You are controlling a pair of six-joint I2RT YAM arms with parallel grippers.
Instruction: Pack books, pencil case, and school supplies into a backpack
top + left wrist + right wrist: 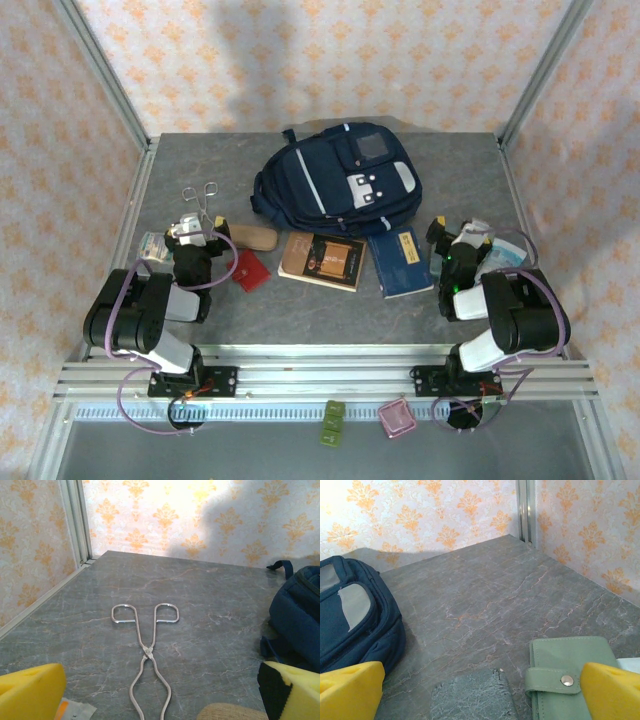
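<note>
From above: navy backpack (340,180) flat at the back middle of the tabletop (460,170), grey front panel up; in a row just in front of it, pencil case (255,238), tan-brown book (322,260) and dark blue book (400,262); red square item (250,270) a little nearer the arms than the case. Left pincer (195,232) and right pincer (462,235) low at either end of that row, both gaping wide, gripping nothing.

Through the left wrist camera: yellow fingers (30,692) far apart; metal tongs (145,650) flat on the grey surface ahead of them (small and thin from above); rounded tan end of the case at the bottom edge; backpack at far right.

Through the right wrist camera, details lost overhead: green wallet (570,675) with a snap button, beside a grey-green textured piece (470,697); backpack's flank to the left.
</note>
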